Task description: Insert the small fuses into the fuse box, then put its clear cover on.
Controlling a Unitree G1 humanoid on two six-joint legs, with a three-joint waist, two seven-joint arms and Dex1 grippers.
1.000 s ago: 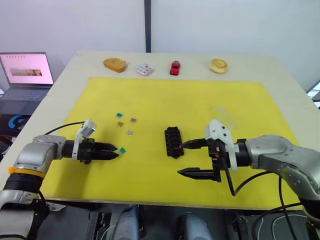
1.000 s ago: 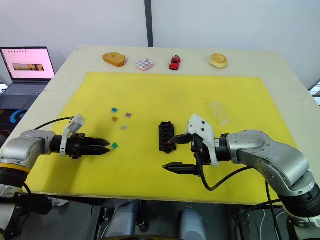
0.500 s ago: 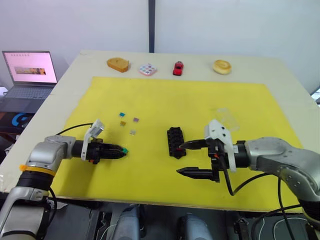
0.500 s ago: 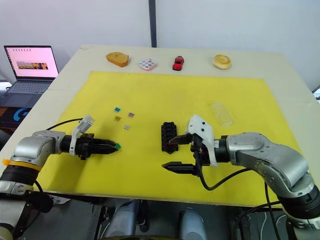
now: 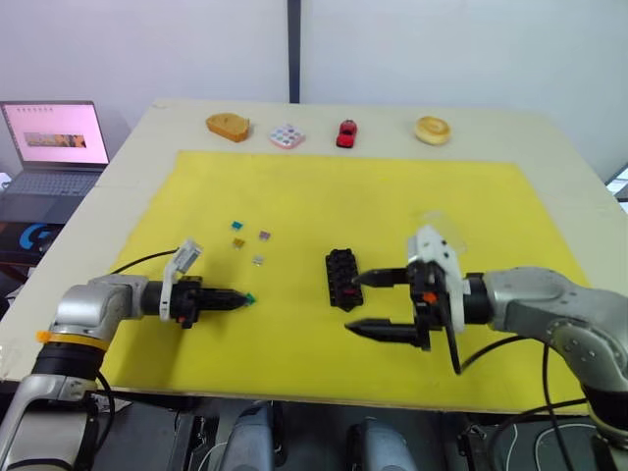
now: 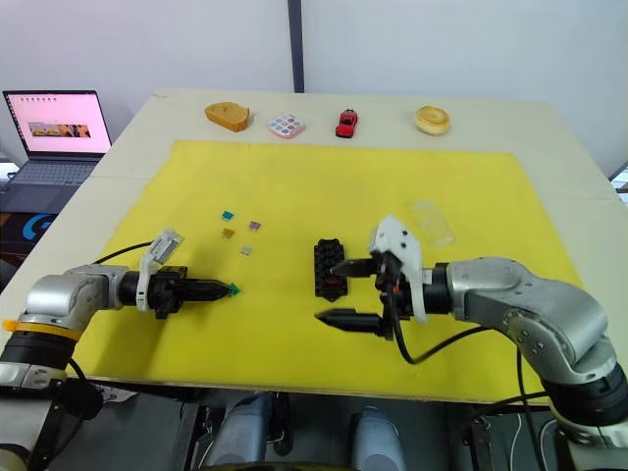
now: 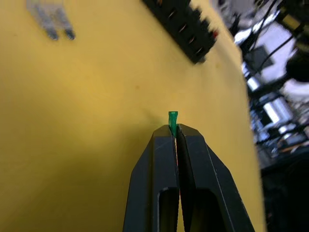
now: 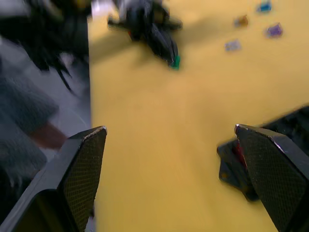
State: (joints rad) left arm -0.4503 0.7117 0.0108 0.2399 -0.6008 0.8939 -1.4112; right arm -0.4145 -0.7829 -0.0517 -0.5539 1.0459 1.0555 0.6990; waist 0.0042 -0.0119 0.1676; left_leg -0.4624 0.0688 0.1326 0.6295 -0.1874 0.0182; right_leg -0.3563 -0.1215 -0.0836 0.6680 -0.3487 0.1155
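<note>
We see the left gripper [image 7: 174, 131] pinched tight on the green fuse [image 7: 173, 119], whose tip pokes out past the fingertips, low over the yellow mat [image 5: 294, 196]. From it, the fuse box [image 5: 342, 279] lies at about 3 o'clock, with a red fuse [image 5: 345, 288] already in a slot. The right gripper [image 5: 376, 303] is spread wide and holds nothing, one fingertip just beside the fuse box. Four loose fuses [image 5: 248, 238] lie at 10 o'clock from the box, the clear cover [image 6: 432, 222] at 2 o'clock.

Green fuse pinched, fuse box waiting

Left tool [image 6: 224, 289] grips a green fuse [image 6: 234, 288]; right tool [image 6: 340, 292] gapes beside the fuse box [image 6: 328, 268].
</note>
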